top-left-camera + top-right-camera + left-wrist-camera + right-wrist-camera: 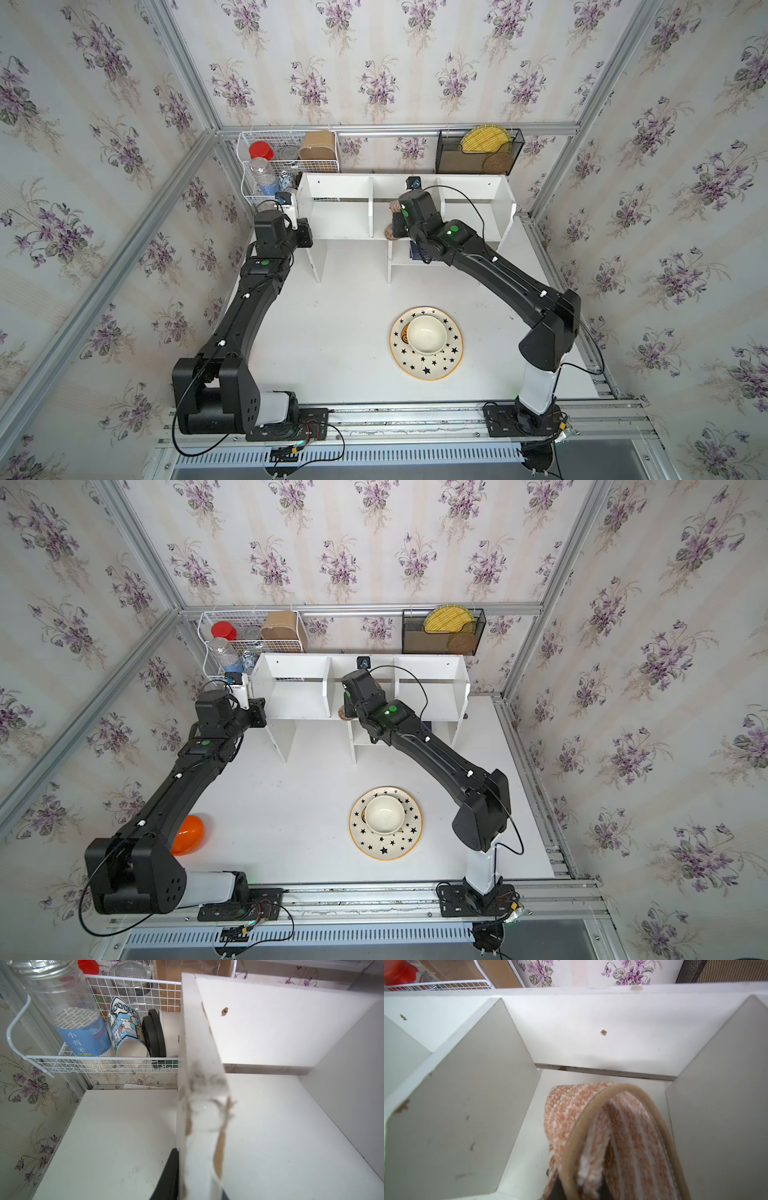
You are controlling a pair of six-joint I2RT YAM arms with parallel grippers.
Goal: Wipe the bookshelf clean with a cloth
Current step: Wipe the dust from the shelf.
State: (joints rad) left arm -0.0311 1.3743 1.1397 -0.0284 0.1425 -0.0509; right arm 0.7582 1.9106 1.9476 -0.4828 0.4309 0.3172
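Overall: bright, even, soft light in both top views; the white table [332,332] is nearly washed out.
Shadows: faint and soft-edged on the table; in my right wrist view the bookshelf [591,1022] dividers sit grey, its back panel lit.
Distortion: wide-angle bend in both top views, frame posts [185,62] splaying toward the corners.
Left wrist blur: the bookshelf side panel by my lens is smeared; the bottle [79,1028] behind is sharp.
Right wrist blur: the cloth [623,1136] is soft up close.

Twin overhead views onto the table [340,340]; wrist cameras close against the bookshelf [581,1028].
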